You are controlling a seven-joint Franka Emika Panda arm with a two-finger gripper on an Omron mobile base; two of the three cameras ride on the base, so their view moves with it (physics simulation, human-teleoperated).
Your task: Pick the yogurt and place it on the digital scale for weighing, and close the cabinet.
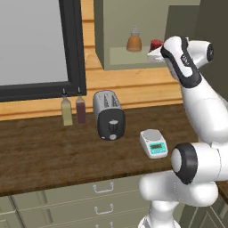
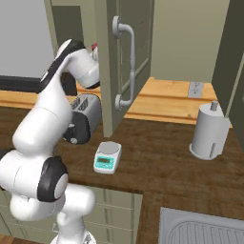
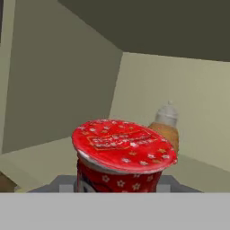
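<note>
Lifting the small dark red cylindrical yogurt cup with pale star markings (image 3: 122, 155) out of the cupboard is the step in hand, judging by how it sits low and centre in the hand view, right at the pincer. The finger tips show on either side of the cup there; the pincer reads as clenched on the yogurt, though the contact itself cannot be seen.

In the left base view the cup (image 1: 156, 44) shows as a red patch at upper right, just beside the white wrist, on the shelf of the large olive-green wall cabinet (image 1: 103, 35). The orange-brown bottle with a pale cap (image 3: 165, 126) stands just behind and to the right of the cup in the hand view, so I would draw the cup straight back toward the opening, not sideways, and keep it upright.

The panelled door with its silver vertical bar handle (image 2: 127, 64) stands open at upper centre of the right base view, near the arm; the elbow should clear its edge on the way out.

The small white square digital scale with teal display (image 1: 153, 143) waits on the dark wooden tabletop (image 1: 49, 153), lower right of centre, beside the silver and black toaster (image 1: 109, 115). Descend slowly and set the cup on the grey plate.
</note>
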